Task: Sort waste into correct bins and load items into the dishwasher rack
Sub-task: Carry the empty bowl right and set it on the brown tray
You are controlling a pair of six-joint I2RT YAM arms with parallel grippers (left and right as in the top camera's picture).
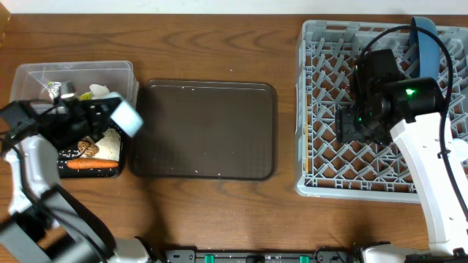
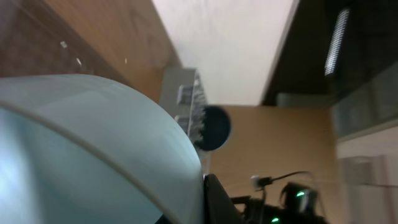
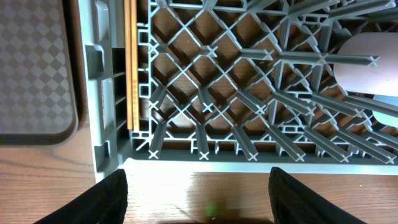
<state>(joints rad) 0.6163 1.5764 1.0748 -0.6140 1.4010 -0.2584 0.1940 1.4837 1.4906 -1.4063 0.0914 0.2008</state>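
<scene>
My left gripper (image 1: 111,117) is shut on a small light-blue bowl (image 1: 127,117), held tilted above the shallow black tray (image 1: 124,169) next to the clear tub (image 1: 73,73). The bowl (image 2: 81,149) fills the left wrist view, with one finger (image 2: 214,202) against it. An orange carrot (image 1: 91,165), white rice (image 1: 110,145) and a brown lump (image 1: 89,148) lie in the black tray. Wrappers (image 1: 53,88) and tissue (image 1: 99,91) lie in the tub. My right gripper (image 1: 358,126) hangs open over the grey rack (image 1: 311,109), its fingers (image 3: 199,199) empty. Chopsticks (image 3: 130,62), a pinkish-white cup (image 3: 367,68) and the blue plate (image 1: 424,33) sit in the rack.
A large dark brown serving tray (image 1: 208,131) lies between the bins and the rack; its corner shows in the right wrist view (image 3: 31,68). The rack's near wall (image 3: 236,165) borders bare wooden table. The blue plate (image 2: 214,127) shows far off in the left wrist view.
</scene>
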